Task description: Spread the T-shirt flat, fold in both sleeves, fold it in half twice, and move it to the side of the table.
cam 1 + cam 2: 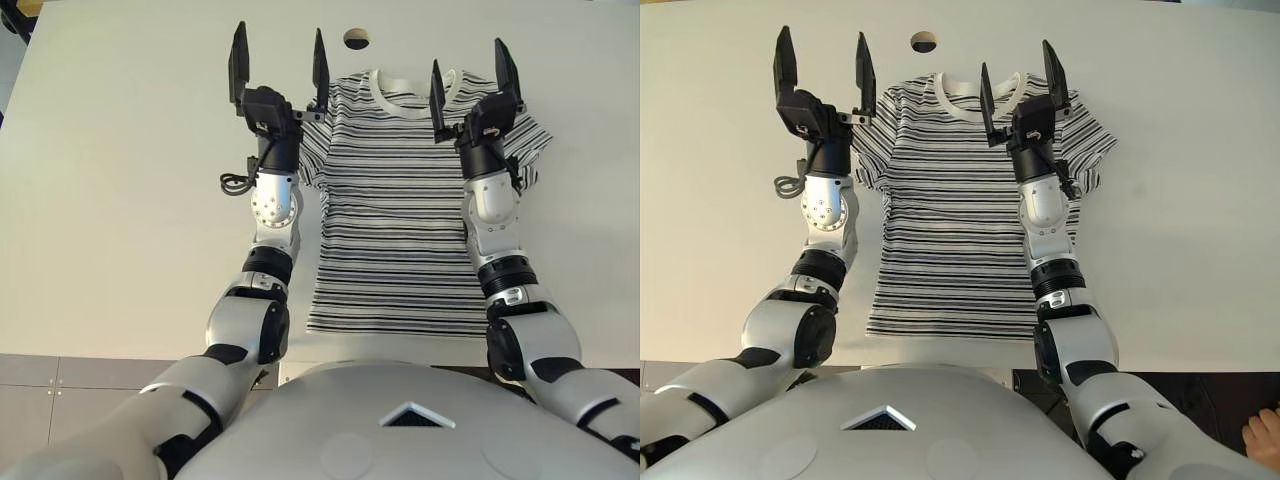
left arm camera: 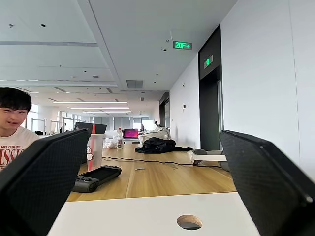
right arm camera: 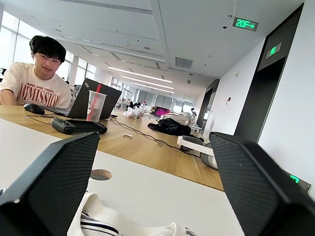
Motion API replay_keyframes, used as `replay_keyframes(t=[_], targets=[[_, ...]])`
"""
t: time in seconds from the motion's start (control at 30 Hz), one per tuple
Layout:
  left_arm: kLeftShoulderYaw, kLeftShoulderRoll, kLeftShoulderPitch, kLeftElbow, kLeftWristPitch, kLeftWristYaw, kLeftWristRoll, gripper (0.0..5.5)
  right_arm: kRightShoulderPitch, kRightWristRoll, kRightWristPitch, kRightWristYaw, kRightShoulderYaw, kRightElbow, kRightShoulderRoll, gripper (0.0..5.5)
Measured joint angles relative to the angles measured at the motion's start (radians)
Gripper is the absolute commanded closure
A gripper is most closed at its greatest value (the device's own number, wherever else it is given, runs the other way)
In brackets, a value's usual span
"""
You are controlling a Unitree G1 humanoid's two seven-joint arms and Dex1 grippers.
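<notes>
T-shirt (image 1: 400, 230) is lying flat already, sleeves (image 1: 530, 140) not folded yet; left gripper (image 1: 280, 40) and right gripper (image 1: 470, 60) are hovering wide open, holding nothing.

Black-and-white striped cloth T-shirt (image 1: 400, 230) is lying soft and matt on smooth matt white table (image 1: 120, 200), light wooden desk (image 2: 162, 179) beyond showing slight sheen.

Green lit ceiling sign (image 2: 182, 45): two digits, a letter and an arrow, green on dark. Smaller green lit sign (image 2: 208, 61) on the wall above the dark doorway, with a symbol too small to tell. Low wall marker (image 3: 295, 178), green, unreadable.
</notes>
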Motion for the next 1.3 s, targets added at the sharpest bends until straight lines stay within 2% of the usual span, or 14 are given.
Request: replay_keyframes(t=[0.13,0.2,0.3,0.37,0.43,0.57,1.03,1.2,1.3], targets=[[-0.007,-0.005,0.000,-0.013,0.000,0.001,0.006,0.66,0.015,-0.073,-0.019,-0.024,-0.003,-0.064,-0.017,1.38],[-0.010,-0.005,0.001,-0.041,0.001,0.002,0.014,0.66,0.073,-0.192,-0.042,-0.009,0.009,-0.230,-0.101,1.38],[-0.010,0.008,0.002,-0.077,0.005,0.002,0.022,0.66,0.224,-0.375,-0.057,0.112,0.065,-0.453,-0.267,1.38],[-0.006,0.025,0.008,-0.095,0.021,0.009,0.029,0.66,0.381,-0.487,-0.056,0.284,0.176,-0.606,-0.411,1.38],[-0.004,0.034,0.010,-0.108,0.032,0.020,0.031,0.66,0.434,-0.520,-0.040,0.361,0.236,-0.668,-0.443,1.38],[-0.001,0.059,0.010,-0.136,0.044,0.034,0.041,0.66,0.430,-0.566,0.017,0.423,0.275,-0.718,-0.469,1.38],[0.072,0.216,0.023,-0.215,0.112,0.142,0.120,0.66,0.439,-0.567,0.035,0.450,0.373,-0.788,-0.535,1.38],[0.047,0.302,0.050,-0.183,0.175,0.243,0.294,0.66,0.445,-0.572,0.038,0.387,0.362,-0.795,-0.501,1.38],[-0.011,0.408,0.065,-0.176,0.294,0.303,0.465,0.66,0.443,-0.421,0.039,0.311,0.287,-0.883,-0.444,1.38]])
